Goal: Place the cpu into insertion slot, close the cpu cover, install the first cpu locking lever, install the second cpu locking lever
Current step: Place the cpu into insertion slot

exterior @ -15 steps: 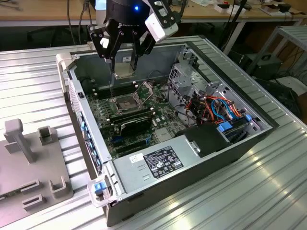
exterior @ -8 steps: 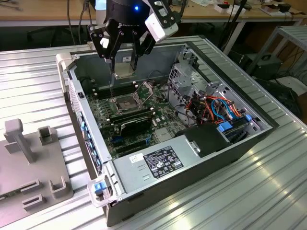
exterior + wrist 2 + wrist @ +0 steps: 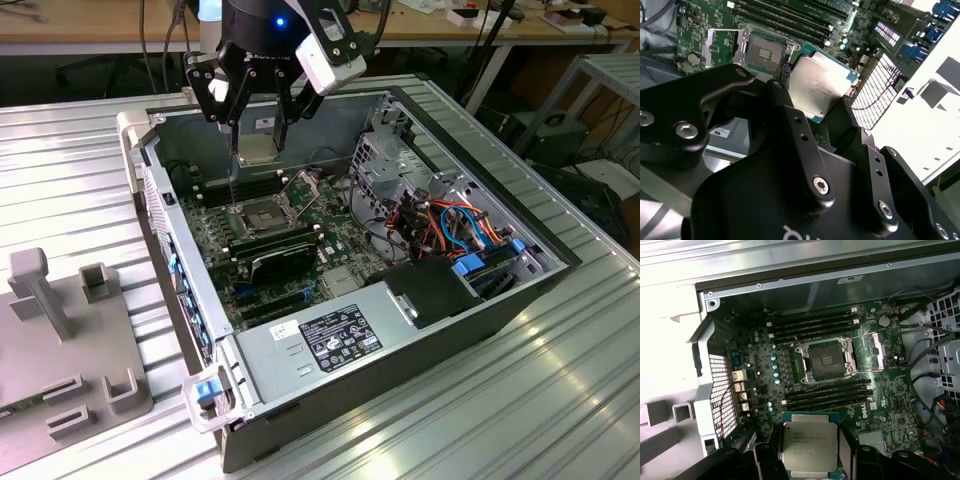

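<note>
metal table (image 3: pixel 80 170), open computer case (image 3: pixel 200 150). gripper (image 3: pixel 258 135) fingers (image 3: pixel 765 462) pinch cpu (image 3: pixel 807 445) above empty insertion slot (image 3: pixel 826 361). crooked drop could hurt slot.

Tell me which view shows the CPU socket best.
The first wrist view: it looks almost straight down on the socket, whole and unobstructed, beyond the chip held in the hand. The second wrist view shows it slanted; the exterior view shows it small, under the hand.
</note>
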`<state>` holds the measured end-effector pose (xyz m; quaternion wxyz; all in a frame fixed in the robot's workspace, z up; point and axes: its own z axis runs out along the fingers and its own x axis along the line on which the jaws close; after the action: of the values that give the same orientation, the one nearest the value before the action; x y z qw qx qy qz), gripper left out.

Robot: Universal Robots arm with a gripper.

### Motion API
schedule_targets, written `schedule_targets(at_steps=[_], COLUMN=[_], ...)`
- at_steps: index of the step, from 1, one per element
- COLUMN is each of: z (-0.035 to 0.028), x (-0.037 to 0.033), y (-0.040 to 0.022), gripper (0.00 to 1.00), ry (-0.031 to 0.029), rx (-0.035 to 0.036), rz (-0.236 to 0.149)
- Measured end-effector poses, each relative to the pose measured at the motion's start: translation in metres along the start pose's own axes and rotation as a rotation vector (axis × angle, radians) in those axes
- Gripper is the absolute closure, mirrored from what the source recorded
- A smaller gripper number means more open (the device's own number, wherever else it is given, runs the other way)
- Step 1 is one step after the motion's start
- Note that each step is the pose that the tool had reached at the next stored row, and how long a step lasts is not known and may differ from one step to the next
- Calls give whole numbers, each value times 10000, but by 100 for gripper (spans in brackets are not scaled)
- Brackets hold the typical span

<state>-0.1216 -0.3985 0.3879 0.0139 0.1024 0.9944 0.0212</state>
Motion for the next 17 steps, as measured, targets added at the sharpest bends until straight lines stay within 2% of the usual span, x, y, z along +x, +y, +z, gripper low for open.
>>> schedule_targets(at_steps=[3,11,17], z=[44,113,118], x=[1,10,10], y=[39,157,158], gripper=[46,46,46], ry=[-14,-17,-20], rx=[5,7,9], rz=[290,372,437])
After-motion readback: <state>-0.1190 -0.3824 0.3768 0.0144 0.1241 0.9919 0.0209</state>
